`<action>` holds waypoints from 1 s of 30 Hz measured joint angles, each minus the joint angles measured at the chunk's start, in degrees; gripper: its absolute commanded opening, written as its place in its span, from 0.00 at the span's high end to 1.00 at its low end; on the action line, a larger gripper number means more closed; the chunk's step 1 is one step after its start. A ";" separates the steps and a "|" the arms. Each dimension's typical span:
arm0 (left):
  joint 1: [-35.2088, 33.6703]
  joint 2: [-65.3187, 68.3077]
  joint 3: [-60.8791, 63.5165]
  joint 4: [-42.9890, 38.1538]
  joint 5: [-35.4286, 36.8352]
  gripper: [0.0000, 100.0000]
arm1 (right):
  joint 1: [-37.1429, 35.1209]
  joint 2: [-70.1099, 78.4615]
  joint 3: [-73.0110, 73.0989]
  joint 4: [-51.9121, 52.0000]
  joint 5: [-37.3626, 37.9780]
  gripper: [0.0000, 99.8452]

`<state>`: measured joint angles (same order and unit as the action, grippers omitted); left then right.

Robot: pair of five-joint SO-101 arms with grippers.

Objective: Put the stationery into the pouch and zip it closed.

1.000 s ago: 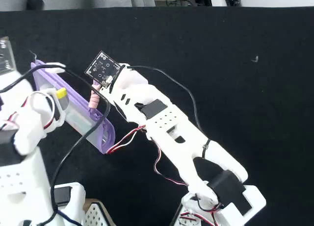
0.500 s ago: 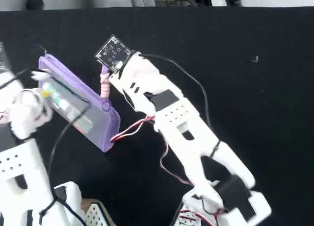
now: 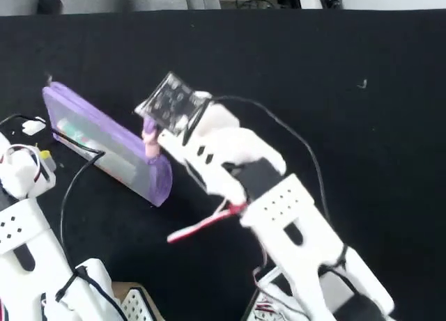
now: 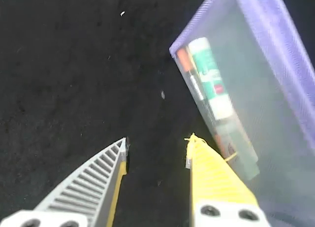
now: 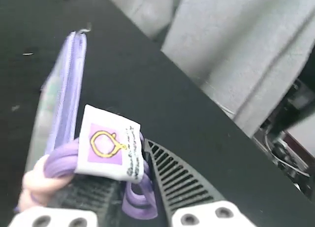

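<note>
Black table (image 3: pixel 334 70): at 9 o'clock, we see right pincer (image 5: pixel 129 174) clamping the pouch (image 3: pixel 104 136) by its loop (image 5: pixel 59 160), tag (image 5: pixel 110 143) illegible; left pincer (image 4: pixel 158 141) gapes.

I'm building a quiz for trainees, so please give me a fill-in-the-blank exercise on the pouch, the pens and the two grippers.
1. The pouch is ____ in colour.
2. The pens lie ____ the pouch.
3. The right gripper is ____ on the pouch's loop.
4. The left gripper is ____ and holds nothing.
Missing words: purple; inside; shut; open.
</note>
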<state>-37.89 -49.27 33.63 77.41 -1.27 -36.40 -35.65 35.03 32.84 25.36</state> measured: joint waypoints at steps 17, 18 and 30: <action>10.11 0.00 0.18 13.54 -1.14 0.80 | -2.55 -21.19 13.89 5.63 -1.14 0.99; 10.11 0.00 0.18 13.54 -0.88 0.80 | -2.55 -21.98 13.89 5.63 -1.76 0.99; 12.48 0.00 4.13 8.79 0.70 0.80 | -2.55 -24.26 15.03 5.80 -2.64 0.99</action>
<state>-25.41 -49.27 37.76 86.20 -0.57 -38.95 -59.91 50.07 38.64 22.73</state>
